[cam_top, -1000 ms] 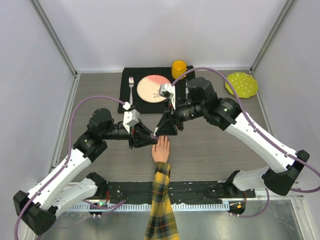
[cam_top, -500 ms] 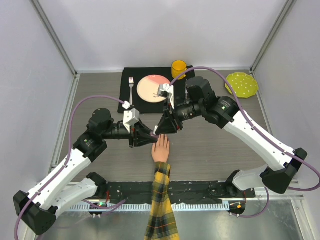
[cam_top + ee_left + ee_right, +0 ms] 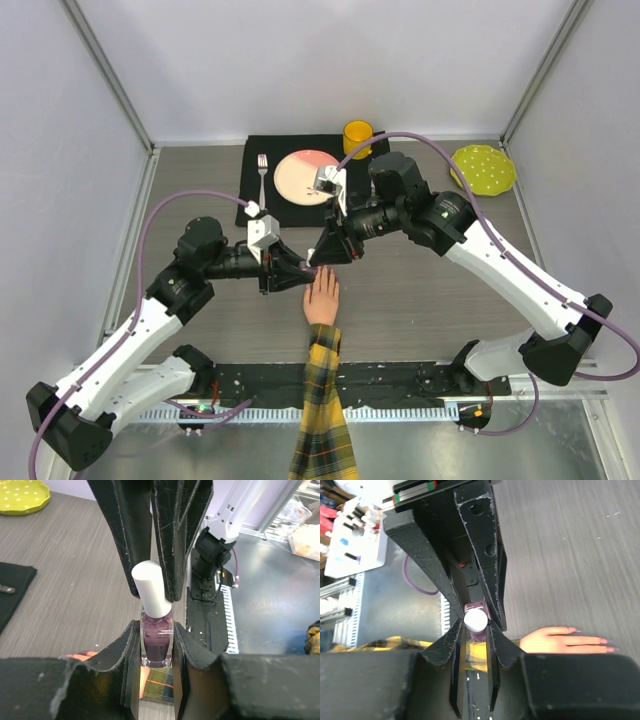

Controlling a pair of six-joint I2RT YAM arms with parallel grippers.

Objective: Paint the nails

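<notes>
Left wrist | left fingers (image 3: 117,652) clamp purple-polish bottle (image 3: 156,645) | right fingers (image 3: 125,525) grip cap (image 3: 150,587)

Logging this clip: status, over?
Left end effector shut on purple polish bottle. Right end effector on its white cap. Nails unobstructed, cap not yet off.

The desk (image 3: 75,570) has a matt grey wood-grain surface. The polish bottle (image 3: 156,647) is glossy purple glass with a smooth white plastic cap (image 3: 150,587); the left end effector (image 3: 156,630) is matt black plastic, scuffed pale at its edges. The sleeve (image 3: 322,420) is woven plaid cloth.
</notes>
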